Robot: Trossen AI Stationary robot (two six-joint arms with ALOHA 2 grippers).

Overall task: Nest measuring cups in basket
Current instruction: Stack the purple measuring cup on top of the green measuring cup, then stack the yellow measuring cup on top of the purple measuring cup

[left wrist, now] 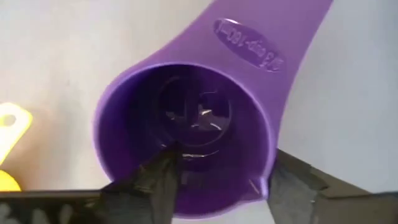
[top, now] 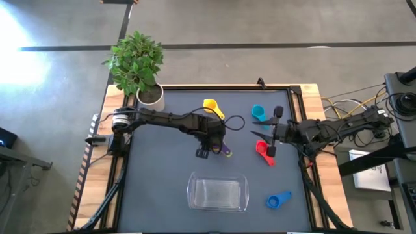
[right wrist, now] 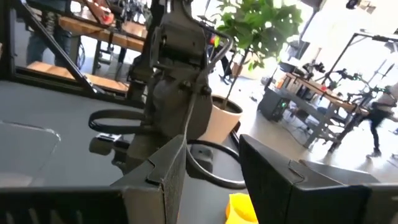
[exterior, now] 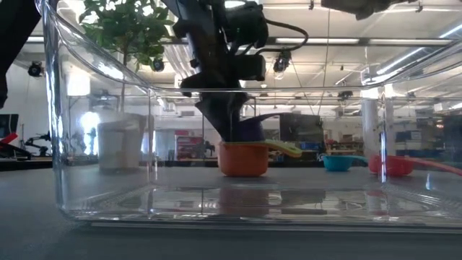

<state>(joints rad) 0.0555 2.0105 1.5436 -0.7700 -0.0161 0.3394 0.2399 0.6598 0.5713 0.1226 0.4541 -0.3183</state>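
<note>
A purple measuring cup (left wrist: 186, 118) sits upright in an orange cup (exterior: 242, 160) at the table's middle, with a green handle (exterior: 289, 150) poking out between them. My left gripper (top: 218, 144) points down over the stack and is open, one finger inside the purple bowl and one outside. The clear basket (top: 195, 177) stands nearer the front edge. Yellow (top: 211, 106), teal (top: 259, 114), red (top: 263, 154) and blue (top: 276, 201) cups lie singly on the mat. My right gripper (top: 268, 134) hovers level above the red cup, open and holding nothing. My left gripper comes from above, its fingers astride the purple cup's bowl wall (left wrist: 264, 180) by the spout. The inner finger (left wrist: 163, 180) stands apart from that wall. Whether the outer finger (left wrist: 292, 186) touches the wall, I cannot tell. The cup rests in the orange cup.
A white plant pot (top: 151, 96) with a leafy plant stands at the far left corner. A loose cable loop (top: 235, 123) lies near the yellow cup. Black rails (top: 312, 91) edge the dark mat.
</note>
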